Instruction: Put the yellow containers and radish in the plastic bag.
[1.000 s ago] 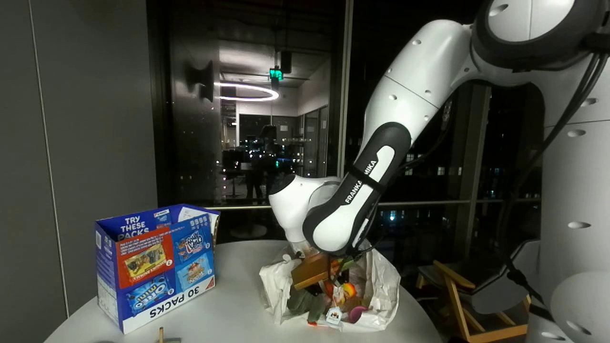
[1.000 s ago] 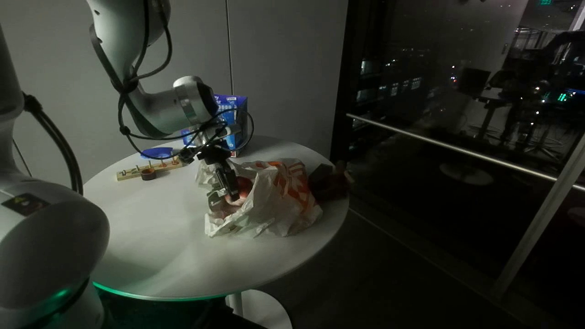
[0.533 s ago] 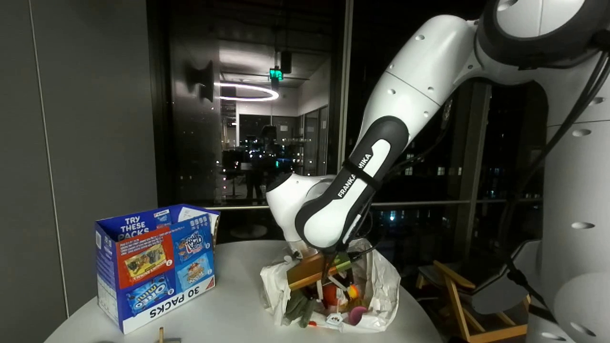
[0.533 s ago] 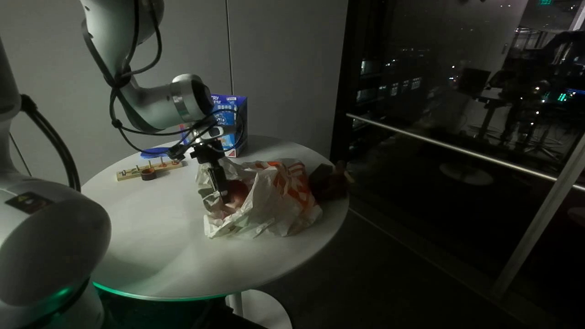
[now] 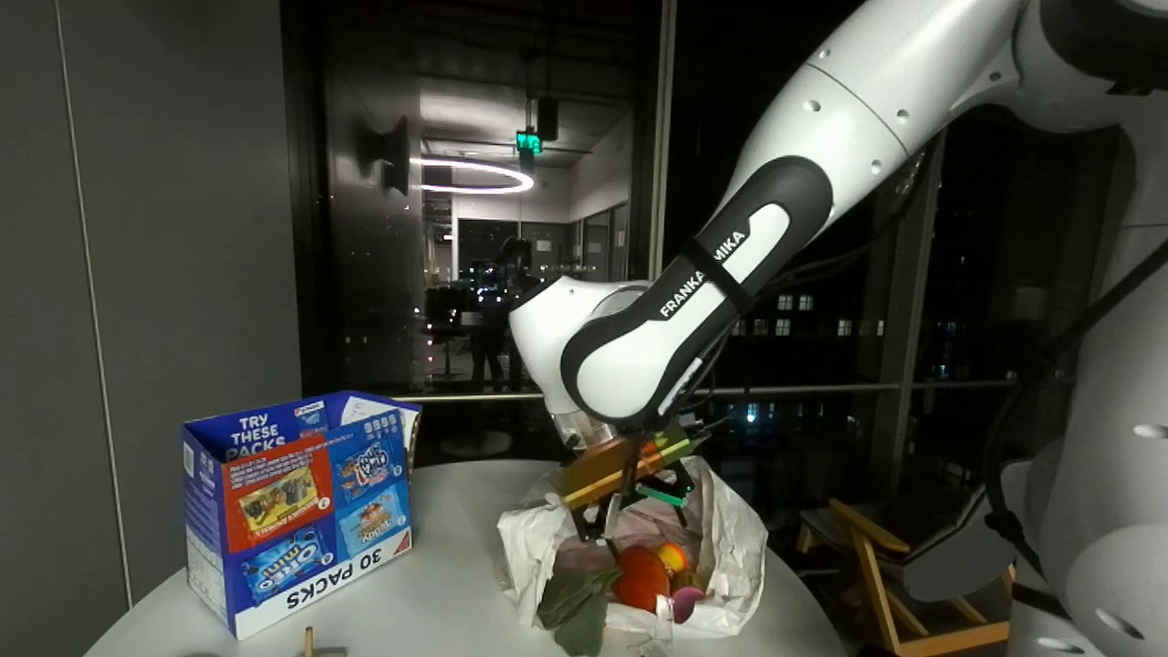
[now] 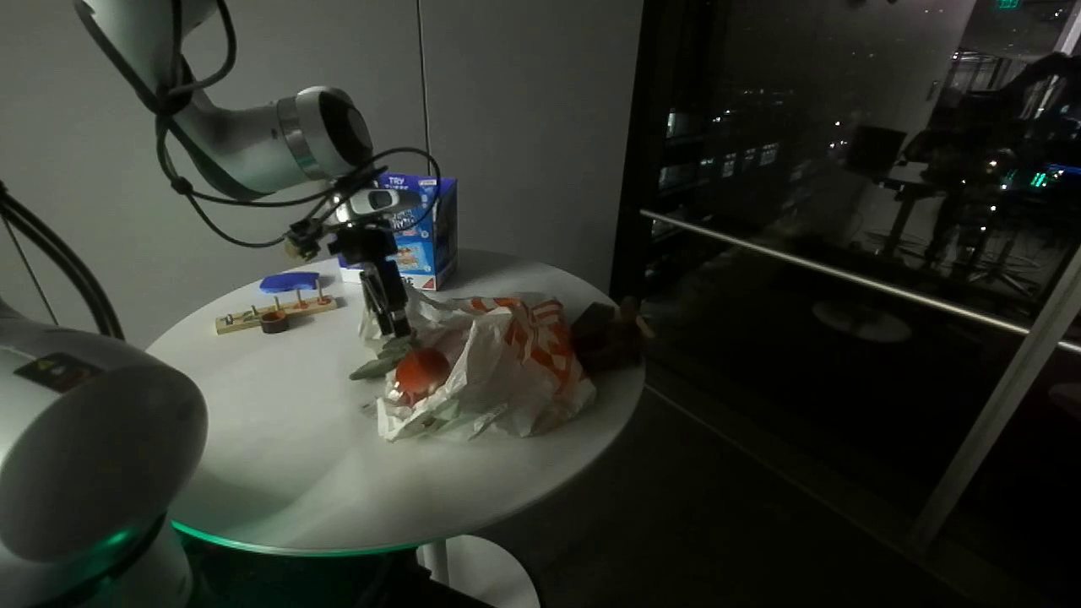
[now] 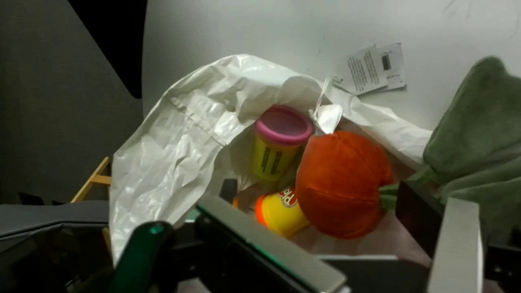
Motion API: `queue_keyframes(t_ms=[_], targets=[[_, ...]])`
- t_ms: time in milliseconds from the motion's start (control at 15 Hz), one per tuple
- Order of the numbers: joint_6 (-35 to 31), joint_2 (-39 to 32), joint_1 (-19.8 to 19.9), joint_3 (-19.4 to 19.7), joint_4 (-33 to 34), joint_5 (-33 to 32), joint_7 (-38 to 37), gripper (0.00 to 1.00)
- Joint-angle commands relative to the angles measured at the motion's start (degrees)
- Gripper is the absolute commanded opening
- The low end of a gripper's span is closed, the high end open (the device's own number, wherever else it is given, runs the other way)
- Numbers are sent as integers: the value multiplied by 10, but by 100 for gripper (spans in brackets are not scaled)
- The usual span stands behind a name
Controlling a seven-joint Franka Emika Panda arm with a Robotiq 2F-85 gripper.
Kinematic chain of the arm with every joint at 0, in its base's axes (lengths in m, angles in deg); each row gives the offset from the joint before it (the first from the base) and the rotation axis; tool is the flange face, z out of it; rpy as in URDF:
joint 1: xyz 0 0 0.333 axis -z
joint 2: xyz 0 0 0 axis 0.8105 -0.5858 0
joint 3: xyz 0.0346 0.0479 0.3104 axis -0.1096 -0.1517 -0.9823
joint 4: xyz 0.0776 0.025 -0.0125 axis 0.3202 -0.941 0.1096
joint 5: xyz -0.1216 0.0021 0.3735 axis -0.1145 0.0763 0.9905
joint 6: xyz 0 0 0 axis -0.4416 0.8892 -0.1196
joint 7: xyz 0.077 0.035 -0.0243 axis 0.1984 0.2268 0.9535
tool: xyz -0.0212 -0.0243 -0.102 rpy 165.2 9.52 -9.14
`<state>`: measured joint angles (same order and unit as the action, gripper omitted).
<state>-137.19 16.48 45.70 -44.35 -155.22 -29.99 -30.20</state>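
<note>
The plush radish (image 7: 342, 183), orange-red with green leaves (image 7: 480, 134), lies in the mouth of the white plastic bag (image 5: 730, 570). Its body is inside; the leaves spill out past the rim. Beside it in the bag are two yellow containers: a pink-lidded container (image 7: 272, 158) standing tilted, and an orange-lidded container (image 7: 285, 213) on its side, partly covered by the radish. In both exterior views my gripper (image 5: 634, 525) (image 6: 393, 328) hangs just above the bag's opening. Its jaws are spread wide, with nothing held between them.
A blue snack box (image 5: 301, 516) stands on the round table (image 6: 287, 439). A wooden peg board (image 6: 241, 321), a brown ring (image 6: 274, 321) and a blue piece (image 6: 290, 282) lie farther left. Paper tags (image 7: 374, 67) trail from the radish. A dark object (image 6: 604, 333) sits behind the bag.
My gripper has opened and risen out of the bag, leaving the radish lying in it. The green leaves have flopped outward over the bag's rim.
</note>
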Motion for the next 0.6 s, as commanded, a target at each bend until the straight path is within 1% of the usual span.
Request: queue_keyframes(t_ms=[0, 133, 200, 333, 533], targets=[[57, 35, 0, 1, 9, 114, 106, 100], [105, 32, 1, -5, 24, 151, 107, 100], [67, 24, 7, -7, 10, 121, 88, 100], [87, 26, 7, -8, 15, 137, 94, 100], [90, 26, 7, -9, 16, 140, 96, 100]])
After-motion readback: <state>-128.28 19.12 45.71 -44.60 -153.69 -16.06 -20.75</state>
